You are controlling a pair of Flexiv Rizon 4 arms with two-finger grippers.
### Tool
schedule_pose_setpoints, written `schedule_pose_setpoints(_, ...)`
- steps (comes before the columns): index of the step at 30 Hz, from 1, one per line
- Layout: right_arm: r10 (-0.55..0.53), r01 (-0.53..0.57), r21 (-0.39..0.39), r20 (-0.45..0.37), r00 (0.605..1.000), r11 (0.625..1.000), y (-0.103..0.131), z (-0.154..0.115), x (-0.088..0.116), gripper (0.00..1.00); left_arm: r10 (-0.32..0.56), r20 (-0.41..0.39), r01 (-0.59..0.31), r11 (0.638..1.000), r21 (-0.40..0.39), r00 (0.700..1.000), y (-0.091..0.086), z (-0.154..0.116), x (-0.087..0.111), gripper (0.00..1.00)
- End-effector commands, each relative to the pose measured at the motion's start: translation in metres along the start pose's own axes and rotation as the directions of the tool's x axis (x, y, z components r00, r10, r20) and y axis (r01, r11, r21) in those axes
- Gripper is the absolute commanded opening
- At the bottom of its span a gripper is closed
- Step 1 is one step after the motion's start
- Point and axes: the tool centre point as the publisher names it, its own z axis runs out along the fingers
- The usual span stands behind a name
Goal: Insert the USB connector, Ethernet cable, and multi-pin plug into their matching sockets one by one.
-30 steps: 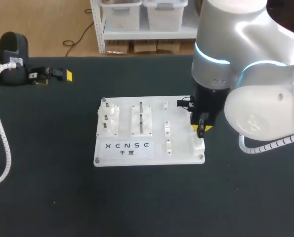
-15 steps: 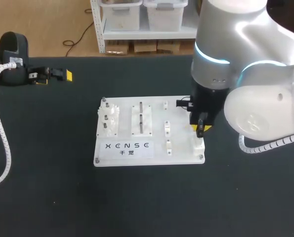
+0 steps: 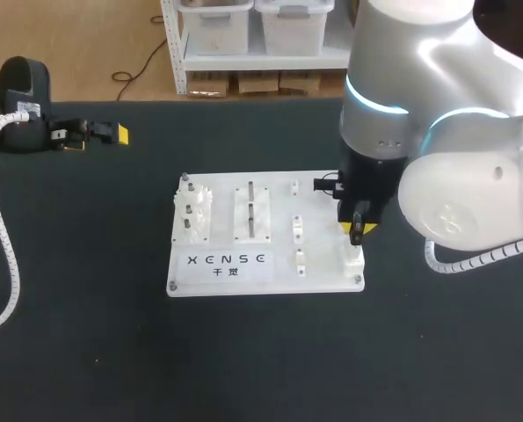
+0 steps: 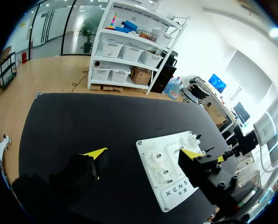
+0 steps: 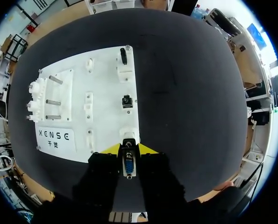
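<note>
Right jaws: we pinched the plug [image 5: 128, 167] over the board's [image 5: 108, 123] corner socket [image 5: 128, 134].
Left jaws: we held them spread.

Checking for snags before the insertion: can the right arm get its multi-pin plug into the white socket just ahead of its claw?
Probably yes. The right claw holds the multi-pin plug just short of the white socket at the board's edge, with nothing visible between them.
</note>
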Motion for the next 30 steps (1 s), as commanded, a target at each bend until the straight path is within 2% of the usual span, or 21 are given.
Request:
schedule_pose_setpoints(1, 0.0, 0.0, -0.001, 0.002, 1.0, 1.0, -0.0006, 0.0004, -0.0006, 0.0, 0.0, 0.0, 0.0, 1.0, 0.0, 1.0, 0.0, 0.0, 0.0, 1.0)
schedule_pose_setpoints(30, -0.019, 0.019, 0.007, 0.004, 1.0, 1.0, -0.0018, -0.0005, 0.0031, 0.0, 0.0, 0.0, 0.0, 1.0, 0.0, 1.0, 0.0, 0.0, 0.0, 1.0)
